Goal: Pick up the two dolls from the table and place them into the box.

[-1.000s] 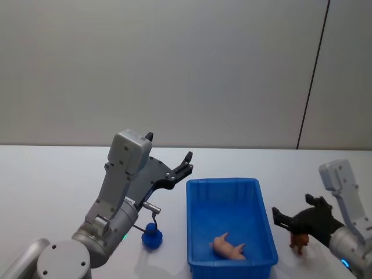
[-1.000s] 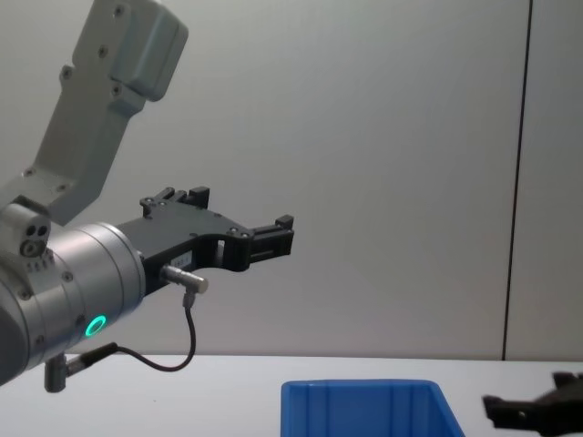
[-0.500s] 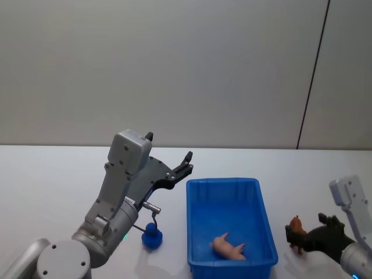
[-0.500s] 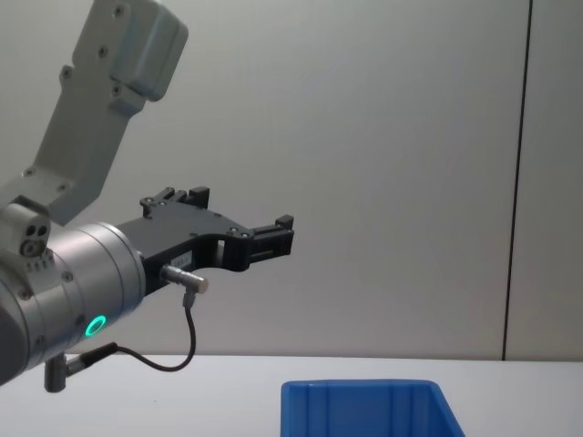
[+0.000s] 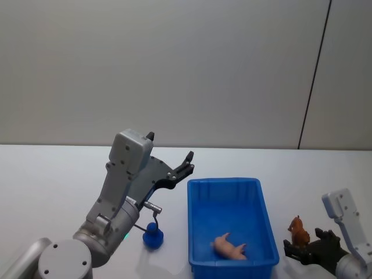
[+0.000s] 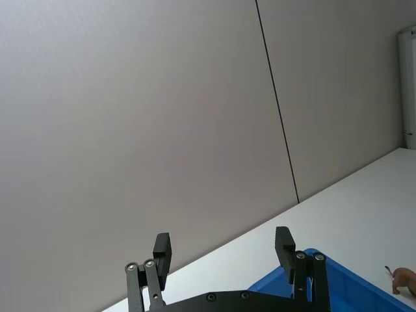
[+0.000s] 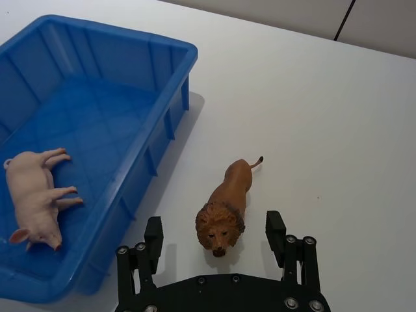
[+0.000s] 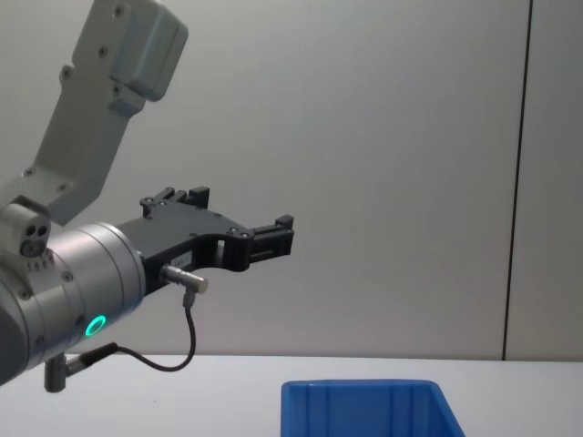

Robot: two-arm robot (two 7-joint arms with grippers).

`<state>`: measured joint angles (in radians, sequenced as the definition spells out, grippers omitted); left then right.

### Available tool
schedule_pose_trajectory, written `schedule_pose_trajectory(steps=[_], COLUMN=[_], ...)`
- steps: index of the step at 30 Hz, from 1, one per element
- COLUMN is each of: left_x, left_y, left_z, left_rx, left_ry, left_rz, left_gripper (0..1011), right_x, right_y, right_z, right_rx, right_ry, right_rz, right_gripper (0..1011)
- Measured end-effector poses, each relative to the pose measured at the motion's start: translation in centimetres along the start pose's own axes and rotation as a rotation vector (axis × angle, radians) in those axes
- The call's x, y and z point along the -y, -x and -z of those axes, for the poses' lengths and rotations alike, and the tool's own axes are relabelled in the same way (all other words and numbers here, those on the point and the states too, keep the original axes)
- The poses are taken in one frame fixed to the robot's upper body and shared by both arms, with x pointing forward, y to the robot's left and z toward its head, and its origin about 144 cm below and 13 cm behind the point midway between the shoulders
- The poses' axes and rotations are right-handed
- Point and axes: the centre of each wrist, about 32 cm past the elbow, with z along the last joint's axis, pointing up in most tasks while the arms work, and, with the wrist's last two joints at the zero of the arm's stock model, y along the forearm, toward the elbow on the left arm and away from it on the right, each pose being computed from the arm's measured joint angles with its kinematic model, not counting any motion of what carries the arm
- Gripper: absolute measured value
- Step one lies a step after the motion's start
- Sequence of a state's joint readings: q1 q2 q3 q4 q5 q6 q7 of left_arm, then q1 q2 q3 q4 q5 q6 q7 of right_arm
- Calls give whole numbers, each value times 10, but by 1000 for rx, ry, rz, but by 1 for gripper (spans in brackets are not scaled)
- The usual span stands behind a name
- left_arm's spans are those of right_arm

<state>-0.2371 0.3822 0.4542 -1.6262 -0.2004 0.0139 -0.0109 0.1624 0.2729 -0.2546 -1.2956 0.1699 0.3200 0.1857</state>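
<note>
Broadly, the room: a plain grey wall (image 5: 174, 70) rises behind the box, crossed by one thin dark vertical seam (image 5: 314, 75) off to the box's right.
Surface: white, flat and smooth (image 5: 46, 174); it carries the box and runs back from it to the foot of the wall.
Box: a bright blue rectangular bin (image 5: 223, 181) with a thick rim, standing on the surface with its long sides running away from the robot.
Left end effector: raised well above the surface (image 6: 222, 244), up beyond the box's far left corner; its fingers are spread wide and grip nothing.
Right end effector: low over the surface (image 7: 214, 222), just beside the box's right wall near its near corner; its fingers are spread wide, one on each side of the lion's head, with a gap at each.
Pig doll: pink (image 5: 228, 247), lying on its side on the box floor, towards the near end.
Lion doll: brown (image 7: 227, 192), upright on the surface just outside the box's right wall, apart from it.
Small blue thing: on the surface (image 5: 152, 238), near the box's left wall, outside it.
</note>
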Motion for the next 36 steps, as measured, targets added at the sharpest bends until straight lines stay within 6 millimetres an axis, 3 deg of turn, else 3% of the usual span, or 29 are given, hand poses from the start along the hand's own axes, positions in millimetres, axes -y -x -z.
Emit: schedule_pose_trajectory(steps=[7, 20, 31, 36], left_x=[0, 0, 0, 0], left_y=[0, 0, 0, 0], left_z=[0, 0, 0, 0], left_rx=[0, 0, 0, 0], left_ry=[0, 0, 0, 0], left_rz=[0, 0, 0, 0], left_gripper=[1003, 1003, 1003, 1003], right_x=[-6, -11, -6, -1], right_y=[2, 5, 10, 14], right_z=[4, 7, -5, -20], right_rx=[-6, -4, 28, 51], right_ry=[9, -16, -108, -180], right_rz=[14, 56, 61, 42], right_gripper=[856, 459, 429, 429])
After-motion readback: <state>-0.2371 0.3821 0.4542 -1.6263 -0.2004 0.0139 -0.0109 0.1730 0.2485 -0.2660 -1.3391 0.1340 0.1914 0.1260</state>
